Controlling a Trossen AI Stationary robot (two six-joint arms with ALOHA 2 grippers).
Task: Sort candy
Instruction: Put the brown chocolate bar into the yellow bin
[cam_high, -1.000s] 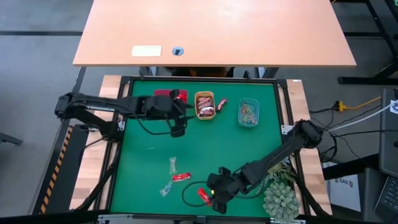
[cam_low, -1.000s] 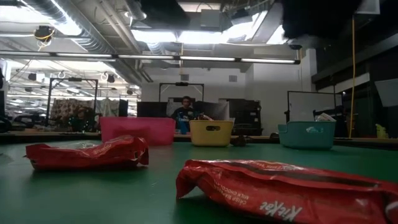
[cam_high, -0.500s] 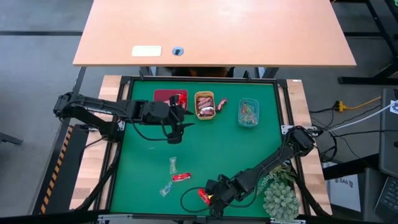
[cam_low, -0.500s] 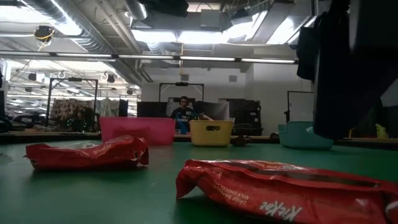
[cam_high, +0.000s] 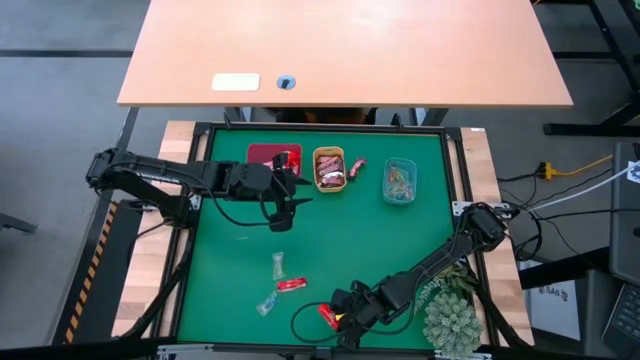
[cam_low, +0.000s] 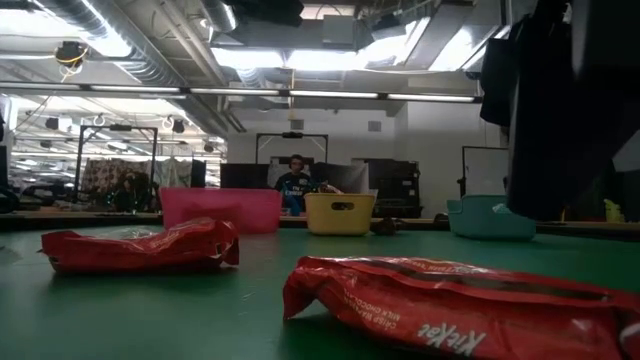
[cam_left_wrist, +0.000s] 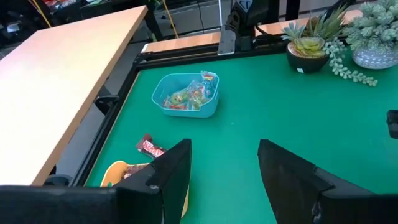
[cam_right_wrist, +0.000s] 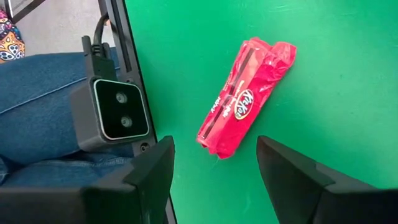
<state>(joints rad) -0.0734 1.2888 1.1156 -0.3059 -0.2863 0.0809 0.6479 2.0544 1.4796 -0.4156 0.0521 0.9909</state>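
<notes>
I am in the middle of sorting the candy, and the step right now is picking up a red candy (cam_right_wrist: 245, 102) with my right hand (cam_right_wrist: 214, 165). That hand hangs low over the near edge of the green counter (cam_high: 380, 240), and its two fingers are open with nothing in them. The red candy lies flat just in front of the fingers, a bit to one side, not between them. So I think the next move is to slide the hand forward over the wrapper, go down, and close on it. After that it should go to the red tray (cam_high: 266, 153) at the far side. My left hand (cam_left_wrist: 224, 165) is open too and holds nothing, and it hangs near the orange tray (cam_high: 329, 168). The teal tray (cam_left_wrist: 185, 96) with see-through sweets sits ahead of it. Another red candy (cam_high: 291, 285) and two clear candies (cam_high: 279, 265) lie loose between my two hands.
</notes>
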